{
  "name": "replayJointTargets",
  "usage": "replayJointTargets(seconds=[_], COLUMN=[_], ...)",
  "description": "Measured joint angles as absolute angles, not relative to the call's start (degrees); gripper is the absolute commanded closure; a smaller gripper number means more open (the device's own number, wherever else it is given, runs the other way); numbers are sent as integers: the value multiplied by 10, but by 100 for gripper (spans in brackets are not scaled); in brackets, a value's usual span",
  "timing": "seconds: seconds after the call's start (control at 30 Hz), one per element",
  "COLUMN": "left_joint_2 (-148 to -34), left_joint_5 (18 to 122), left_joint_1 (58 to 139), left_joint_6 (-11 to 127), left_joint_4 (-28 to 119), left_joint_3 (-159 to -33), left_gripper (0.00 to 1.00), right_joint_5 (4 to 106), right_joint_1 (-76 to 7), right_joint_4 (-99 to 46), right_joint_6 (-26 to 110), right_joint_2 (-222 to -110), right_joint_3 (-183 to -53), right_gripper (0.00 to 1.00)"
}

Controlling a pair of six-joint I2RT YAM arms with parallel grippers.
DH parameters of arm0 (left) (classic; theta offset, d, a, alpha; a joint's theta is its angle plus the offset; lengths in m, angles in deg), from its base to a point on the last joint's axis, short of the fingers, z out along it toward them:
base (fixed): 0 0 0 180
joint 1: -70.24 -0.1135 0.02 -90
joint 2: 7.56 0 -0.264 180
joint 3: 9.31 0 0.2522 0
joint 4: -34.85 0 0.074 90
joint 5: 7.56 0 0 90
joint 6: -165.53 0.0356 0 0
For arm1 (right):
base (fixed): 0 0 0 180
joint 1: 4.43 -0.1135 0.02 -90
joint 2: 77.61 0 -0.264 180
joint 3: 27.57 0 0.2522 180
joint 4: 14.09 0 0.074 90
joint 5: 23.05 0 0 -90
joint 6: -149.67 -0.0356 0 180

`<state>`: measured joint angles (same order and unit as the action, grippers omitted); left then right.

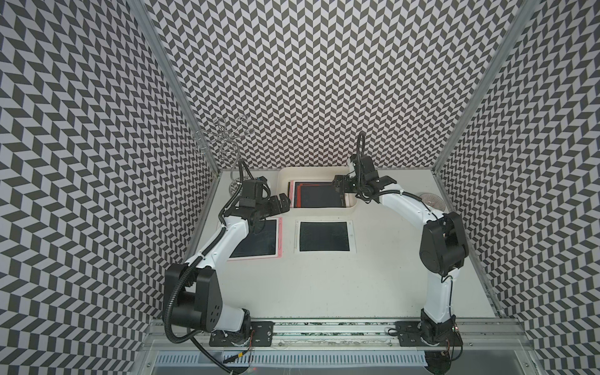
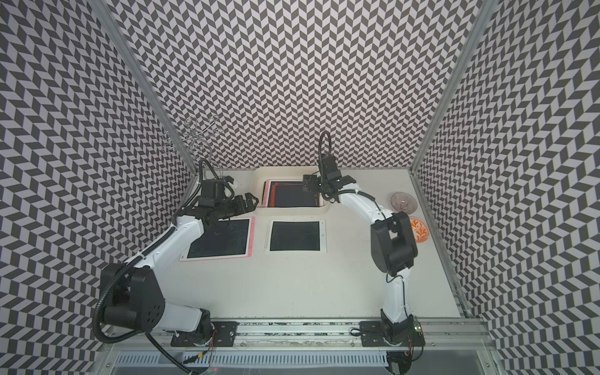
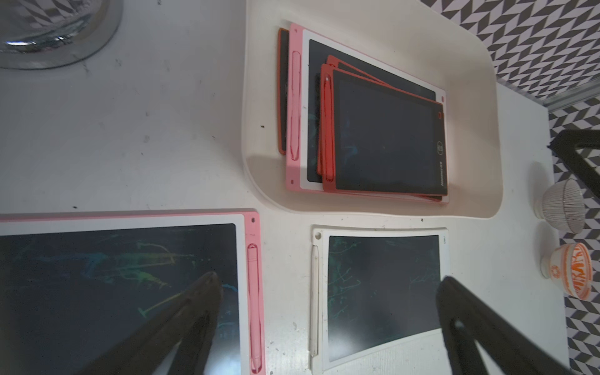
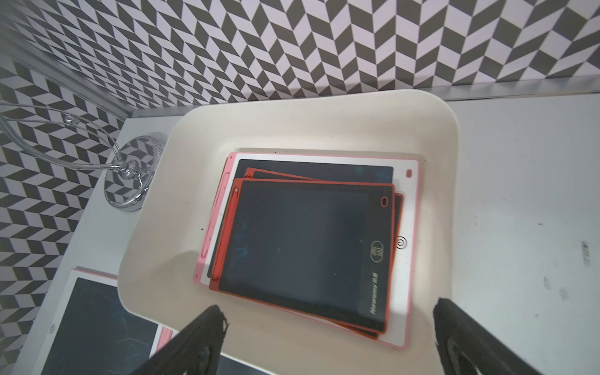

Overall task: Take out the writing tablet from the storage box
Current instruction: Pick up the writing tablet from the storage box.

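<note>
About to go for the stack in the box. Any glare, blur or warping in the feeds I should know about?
Right wrist view: top red tablet sharp, a bright patch on the pink-edged tablet beneath, right pincer tips soft. Left wrist view: left pincer blurred, white tablet edges bowed by the lens. Both top views: even light, no glare, storage box sharp.

The walls [image 1: 308, 81] wore a black-and-white chevron pattern; the table [image 1: 324, 285] was plain white. The storage box [image 4: 324, 130] was cream-white. Its top tablet [image 4: 302, 250] had a red frame and dark screen, over a pink-and-white tablet [image 4: 402, 279]. Outside, a pink-edged tablet [image 3: 97, 276] and a white tablet [image 3: 380, 292] showed faint green-blue scribbles on black. One bowl [image 3: 571, 276] was patterned orange and white, the other bowl [image 3: 563, 204] white with fine dark lines.
</note>
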<state>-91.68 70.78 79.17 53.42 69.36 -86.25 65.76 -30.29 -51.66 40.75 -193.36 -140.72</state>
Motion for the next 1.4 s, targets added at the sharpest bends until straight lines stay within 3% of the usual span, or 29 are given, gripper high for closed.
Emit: replayJointTargets(seconds=[0.13,0.3,0.57,0.9,1.1,1.4], left_joint_2=[-966,-1041,-1123,-1193,-1220,-1235], left_joint_5=[725,741,744,744,745,745], left_joint_1=[776,769,769,769,769,769], left_joint_6=[552,566,573,583,595,605], left_joint_4=[699,707,716,735,745,753], left_joint_3=[-900,-956,-1010,-1072,-1097,-1102], left_gripper=[3,13,28,38,61,78], right_joint_5=[677,701,734,731,730,740], right_joint_1=[-323,-328,-324,-315,-309,-309], right_joint_4=[-541,-572,-590,-597,-601,-610], right_joint_6=[390,374,366,374,376,382], right_joint_2=[-1990,-2052,-2088,-2138,-2170,-2210], right_joint_3=[-1471,-1535,-1548,-1586,-1627,-1653], right_gripper=[0,1,0,1,0,0])
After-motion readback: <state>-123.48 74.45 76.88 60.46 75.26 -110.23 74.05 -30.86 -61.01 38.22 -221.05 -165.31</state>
